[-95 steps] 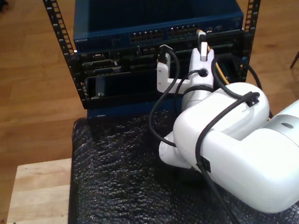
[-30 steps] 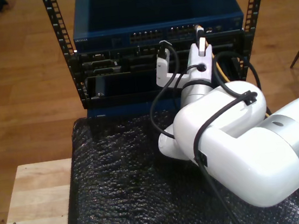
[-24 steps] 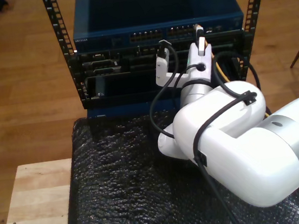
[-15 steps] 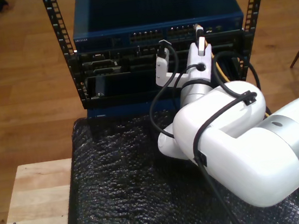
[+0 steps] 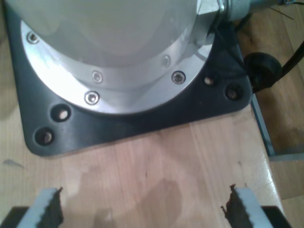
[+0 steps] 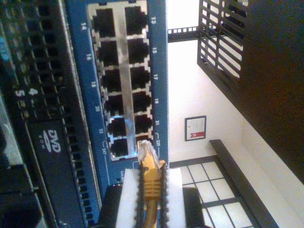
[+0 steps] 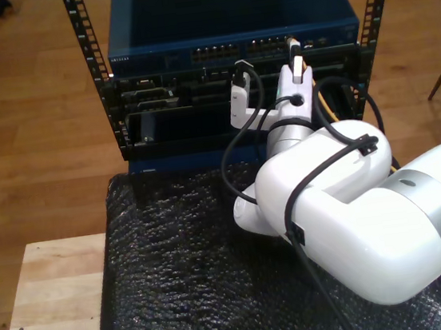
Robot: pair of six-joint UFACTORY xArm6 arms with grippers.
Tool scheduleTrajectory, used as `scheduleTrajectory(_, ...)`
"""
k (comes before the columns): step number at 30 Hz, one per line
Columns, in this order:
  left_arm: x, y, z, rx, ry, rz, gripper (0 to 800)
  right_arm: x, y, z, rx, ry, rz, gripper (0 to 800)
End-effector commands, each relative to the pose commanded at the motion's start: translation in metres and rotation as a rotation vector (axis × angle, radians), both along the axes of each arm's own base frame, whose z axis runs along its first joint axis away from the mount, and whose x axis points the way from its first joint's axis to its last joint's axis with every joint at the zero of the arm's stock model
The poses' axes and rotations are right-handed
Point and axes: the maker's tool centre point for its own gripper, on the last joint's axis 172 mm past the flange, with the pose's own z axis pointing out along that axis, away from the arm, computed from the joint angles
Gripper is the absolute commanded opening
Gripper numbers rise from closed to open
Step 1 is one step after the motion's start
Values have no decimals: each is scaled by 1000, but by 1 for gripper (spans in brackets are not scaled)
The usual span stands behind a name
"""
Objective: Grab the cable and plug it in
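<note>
At the blue switch, our second gripper pinches the yellow cable, its clear plug just beside port 24. If we push crooked, it may jam. Our first gripper is spread wide above the wooden table.

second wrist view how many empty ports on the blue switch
11. Six in the even column, 14 to 24; five in the odd column, 13 to 21. The plug of the cable covers where 23 would be, so one may be hidden.
</note>
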Motion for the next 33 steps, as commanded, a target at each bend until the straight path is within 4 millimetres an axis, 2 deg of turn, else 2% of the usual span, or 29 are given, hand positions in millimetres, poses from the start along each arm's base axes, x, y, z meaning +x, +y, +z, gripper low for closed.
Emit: scheduleTrajectory(33,0,1,0,2,0,0,800,2,2,0,1,-5,1,0)
